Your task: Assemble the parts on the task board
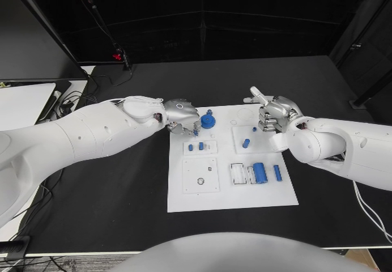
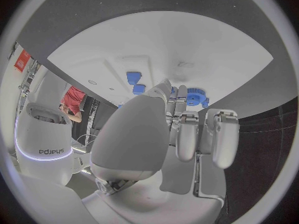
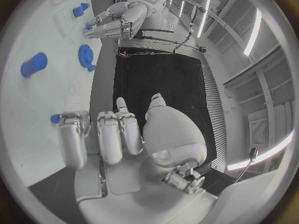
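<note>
We are looking at the small round blue plastic gear [image 1: 208, 120] standing near the far edge of the flat white task board [image 1: 233, 198] on the black desk [image 1: 122, 209]. It is looking light, hard and a bit slippery to us, so we are thinking its toothed rim is the best place to pinch it. Our left hand [image 1: 181, 116] is hovering just beside the gear with its fingers [image 2: 187, 137] curled close and holding a small blue part. Our right hand [image 1: 276, 115] is hanging over the board's far right part, its fingers [image 3: 109, 134] curled too, holding nothing.
</note>
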{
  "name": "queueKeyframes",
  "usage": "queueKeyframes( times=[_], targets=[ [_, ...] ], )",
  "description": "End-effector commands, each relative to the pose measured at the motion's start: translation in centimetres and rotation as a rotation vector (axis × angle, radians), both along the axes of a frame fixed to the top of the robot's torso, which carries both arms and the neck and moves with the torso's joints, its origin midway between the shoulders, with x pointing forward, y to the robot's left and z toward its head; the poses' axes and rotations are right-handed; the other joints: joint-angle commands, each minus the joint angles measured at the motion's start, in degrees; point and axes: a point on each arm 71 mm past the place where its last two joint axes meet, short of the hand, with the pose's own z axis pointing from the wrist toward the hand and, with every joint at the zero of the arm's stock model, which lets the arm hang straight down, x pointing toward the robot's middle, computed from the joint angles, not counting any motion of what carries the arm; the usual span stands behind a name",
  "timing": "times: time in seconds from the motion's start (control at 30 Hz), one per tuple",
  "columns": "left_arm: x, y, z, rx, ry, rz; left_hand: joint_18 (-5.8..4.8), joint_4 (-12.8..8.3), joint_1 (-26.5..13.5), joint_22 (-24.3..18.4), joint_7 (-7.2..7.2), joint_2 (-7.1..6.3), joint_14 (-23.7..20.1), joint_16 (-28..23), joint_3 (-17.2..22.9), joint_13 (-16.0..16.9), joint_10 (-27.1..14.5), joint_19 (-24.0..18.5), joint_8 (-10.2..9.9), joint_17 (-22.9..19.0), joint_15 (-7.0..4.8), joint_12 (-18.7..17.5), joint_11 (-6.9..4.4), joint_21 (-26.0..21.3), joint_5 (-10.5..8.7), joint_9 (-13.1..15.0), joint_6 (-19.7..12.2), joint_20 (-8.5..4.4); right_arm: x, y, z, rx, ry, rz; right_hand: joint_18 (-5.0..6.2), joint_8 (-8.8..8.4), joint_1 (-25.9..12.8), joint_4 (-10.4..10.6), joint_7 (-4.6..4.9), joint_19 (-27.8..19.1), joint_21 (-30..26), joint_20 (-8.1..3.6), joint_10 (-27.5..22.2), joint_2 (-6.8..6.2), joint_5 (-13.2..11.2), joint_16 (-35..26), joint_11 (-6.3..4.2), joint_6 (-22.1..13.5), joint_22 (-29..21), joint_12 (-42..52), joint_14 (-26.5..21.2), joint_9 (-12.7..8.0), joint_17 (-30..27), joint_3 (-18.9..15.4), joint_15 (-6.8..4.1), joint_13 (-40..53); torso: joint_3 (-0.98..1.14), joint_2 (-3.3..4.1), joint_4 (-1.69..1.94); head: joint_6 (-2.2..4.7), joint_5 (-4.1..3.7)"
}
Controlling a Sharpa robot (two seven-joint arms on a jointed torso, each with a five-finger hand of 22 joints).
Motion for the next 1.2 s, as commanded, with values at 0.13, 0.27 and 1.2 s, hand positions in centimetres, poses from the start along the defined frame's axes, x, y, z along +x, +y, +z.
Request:
queueKeyframes(
  times=[0.13,0.27,1.2],
  targets=[
    [-0.3,-0.2,0.0,-0.01,-0.013,-0.04,-0.37,0.1,0.6,15.1,0.4,-0.53,5.9,0.0,0.6,0.1,0.4,6.0,-0.2,15.1,0.51,-0.3,0.22,0.2,0.07,-0.3,-0.6,0.53,0.0,0.1,0.1,0.001,-0.009,0.005,-0.4,0.15,0.6,0.1,0.1,5.9,0.2,0.13,6.1,0.16,0.2,0.1,0.35,0.2,15.1,0.1,5.9,-0.1,15.1,-0.3,0.16,15.1,0.0,-0.02,0.0,0.05,0.03],
    [-0.4,-0.2,0.1,-0.02,-0.025,-0.045,-0.37,0.0,0.9,15.1,0.41,-0.43,5.9,0.0,0.9,0.1,0.7,6.0,-0.3,15.1,0.52,-0.3,0.17,0.2,0.14,-0.4,-0.7,0.56,0.0,0.1,0.1,0.002,-0.009,0.005,-0.4,0.15,0.6,0.1,0.1,5.9,0.2,0.13,6.1,0.16,0.2,0.1,0.35,0.2,15.1,0.1,5.9,-0.1,15.1,-0.3,0.16,15.1,0.0,0.01,-0.02,0.1,0.03],
    [-0.8,-0.2,2.5,-0.04,-0.129,-0.085,-0.37,-0.3,2.5,15.1,0.29,-1.14,5.9,0.0,2.0,0.1,2.5,6.0,0.0,15.1,0.36,-0.1,-0.12,0.2,1.04,-0.5,0.0,0.56,0.0,0.1,0.1,0.001,-0.008,0.003,-0.4,0.21,0.6,0.1,0.13,5.9,0.2,0.16,6.1,0.21,0.3,0.1,0.38,0.3,15.1,0.1,5.9,-0.1,15.1,-0.3,0.19,15.1,0.01,-0.01,-0.02,0.29,0.03]
  ],
)
